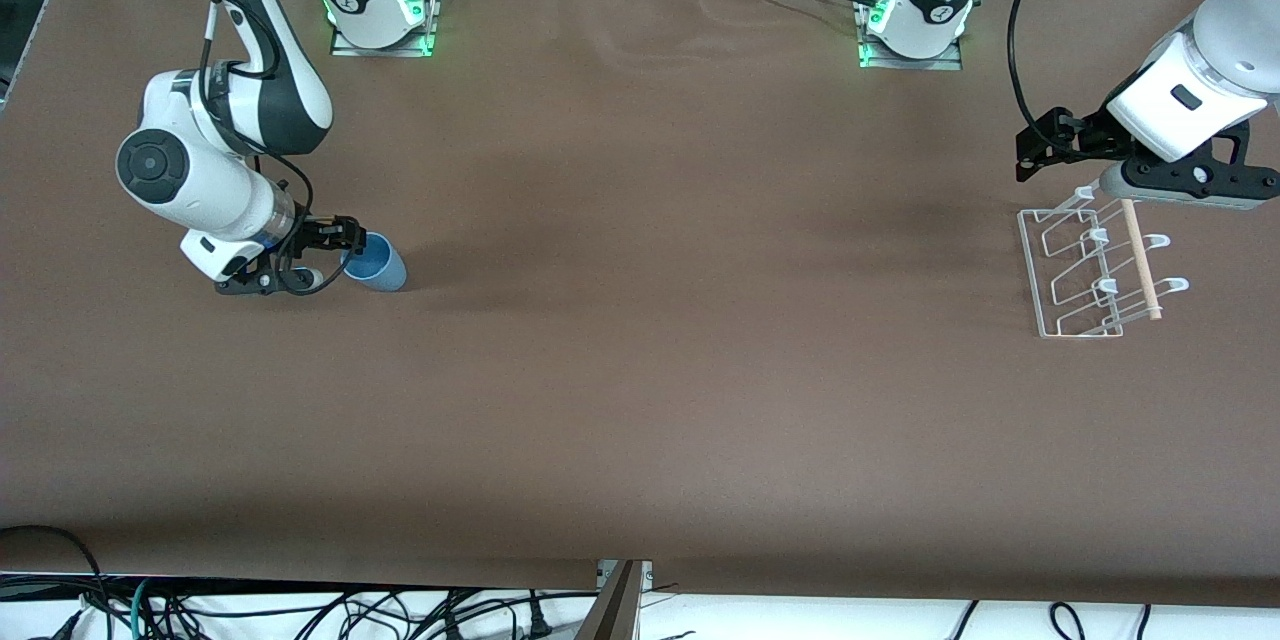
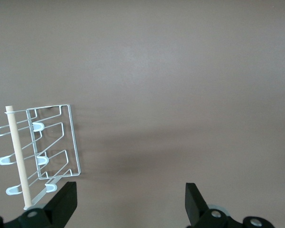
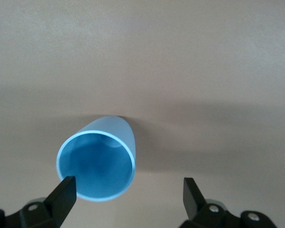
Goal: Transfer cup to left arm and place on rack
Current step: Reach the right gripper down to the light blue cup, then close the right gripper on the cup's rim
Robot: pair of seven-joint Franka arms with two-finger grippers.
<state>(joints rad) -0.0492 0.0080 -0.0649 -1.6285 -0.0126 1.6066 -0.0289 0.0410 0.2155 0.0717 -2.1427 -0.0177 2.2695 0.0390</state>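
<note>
Released, our right claw (image 3: 128, 197) flanks the small light-blue plastic tumbler cup (image 3: 97, 164) to grasp; left claw (image 2: 128, 202) waits released above white wire rack (image 2: 52, 147).

Robotics lab, bolted arm bases (image 1: 380, 15), brown-covered table (image 1: 640, 400), tangled cables (image 1: 300, 610)

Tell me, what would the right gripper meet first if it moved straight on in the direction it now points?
Probably the cup: its open mouth faces the open right gripper, slightly off centre toward one finger.
</note>
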